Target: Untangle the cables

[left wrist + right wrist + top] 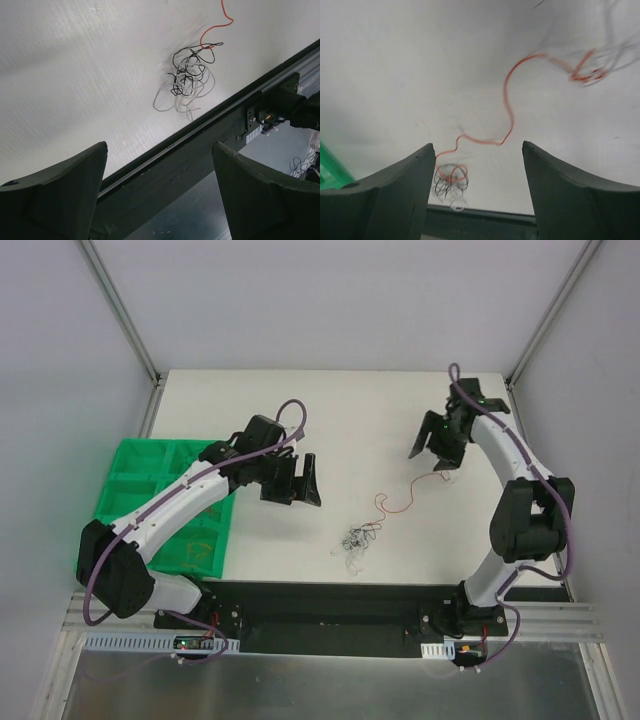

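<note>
The cables form a small black and white tangle (355, 540) near the table's front edge, also seen in the left wrist view (187, 77) and the right wrist view (450, 180). An orange strand (395, 505) runs from the tangle toward the right and back (507, 105); its far end is blurred. My left gripper (298, 483) hovers left of the tangle, open and with nothing between its fingers (159, 146). My right gripper (432, 453) is above the back right of the table, past the strand's far end, open and holding nothing (477, 145).
A green compartment bin (160, 500) lies at the table's left edge, under the left arm. The black mounting rail (330, 595) runs along the near edge, just in front of the tangle. Metal frame posts (120, 310) rise at the back corners.
</note>
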Robot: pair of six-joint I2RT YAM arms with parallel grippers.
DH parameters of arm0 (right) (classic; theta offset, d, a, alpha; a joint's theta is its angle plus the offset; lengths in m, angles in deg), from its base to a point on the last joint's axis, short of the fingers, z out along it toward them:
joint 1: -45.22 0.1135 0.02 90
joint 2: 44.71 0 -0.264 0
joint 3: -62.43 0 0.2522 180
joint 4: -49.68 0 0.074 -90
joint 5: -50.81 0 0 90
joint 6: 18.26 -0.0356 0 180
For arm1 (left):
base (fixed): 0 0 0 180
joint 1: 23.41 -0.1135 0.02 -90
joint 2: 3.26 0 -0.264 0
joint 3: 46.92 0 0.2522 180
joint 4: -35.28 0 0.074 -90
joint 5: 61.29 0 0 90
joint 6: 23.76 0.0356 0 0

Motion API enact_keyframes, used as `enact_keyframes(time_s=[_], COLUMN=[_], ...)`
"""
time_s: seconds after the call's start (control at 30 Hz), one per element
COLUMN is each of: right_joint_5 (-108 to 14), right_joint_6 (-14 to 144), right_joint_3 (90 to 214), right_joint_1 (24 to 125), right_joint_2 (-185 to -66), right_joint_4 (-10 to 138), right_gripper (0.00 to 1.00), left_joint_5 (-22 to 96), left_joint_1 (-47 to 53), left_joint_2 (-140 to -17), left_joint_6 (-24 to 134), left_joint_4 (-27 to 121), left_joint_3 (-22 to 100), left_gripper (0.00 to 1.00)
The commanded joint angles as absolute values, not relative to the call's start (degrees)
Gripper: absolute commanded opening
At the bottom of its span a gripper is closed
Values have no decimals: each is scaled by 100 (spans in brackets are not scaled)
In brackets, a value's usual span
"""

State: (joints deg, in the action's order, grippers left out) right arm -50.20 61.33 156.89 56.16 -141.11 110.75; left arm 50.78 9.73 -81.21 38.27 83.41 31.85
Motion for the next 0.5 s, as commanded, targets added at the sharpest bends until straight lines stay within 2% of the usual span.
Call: enact_keyframes(time_s=[0.0,0.13,0.37,0.47], right_joint_5=[-4667,-4797,-5194,-5307], right_joint_6=[6260,6418,6910,7121], right_joint_3=[16380,17031,17559,17550], right_joint_1=[4629,4171,4223,4389], right_joint_2=[-14744,-15456,-16282,-16406], right_joint_4=[11450,11714,11697,11679], right_gripper=[73,68,59,43], left_joint_5=[5139,5034,4875,4902], left_joint_1=[1262,1499,1684,1754], left_joint_2=[-8017,-7859,-7656,-7814], left_joint_6=[3864,4110,4295,4330], left_joint_4=[8270,8384,8472,8472], left_joint_3=[3504,3539,3495,3565], left_gripper=[84,85,85,85])
